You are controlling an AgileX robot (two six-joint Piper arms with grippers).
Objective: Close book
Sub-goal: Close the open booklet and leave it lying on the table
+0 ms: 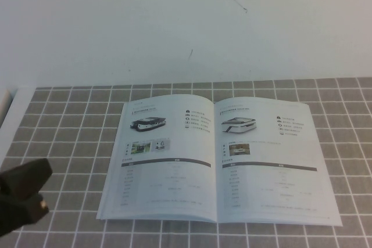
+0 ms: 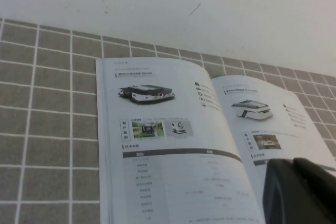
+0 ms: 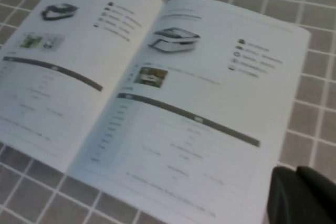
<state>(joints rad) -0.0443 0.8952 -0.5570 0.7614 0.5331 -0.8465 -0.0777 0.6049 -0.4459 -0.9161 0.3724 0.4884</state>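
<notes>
An open book [image 1: 216,161] lies flat on the grey checked cloth, both pages up, showing printed pictures of machines and tables of text. Its spine runs away from me down the middle. My left gripper [image 1: 30,197] hovers low at the near left, apart from the book's left page edge, fingers together and holding nothing. In the left wrist view the book [image 2: 178,145] fills the middle and the left gripper [image 2: 292,164] shows dark over the right-hand page. The right gripper [image 3: 295,172] is out of the high view; its wrist view has it shut near the book's [image 3: 157,93] near right corner.
The grey checked tablecloth [image 1: 70,114] covers the table around the book. A plain white wall [image 1: 186,21] stands behind it. A white strip of bare table [image 1: 13,117] runs along the cloth's left edge.
</notes>
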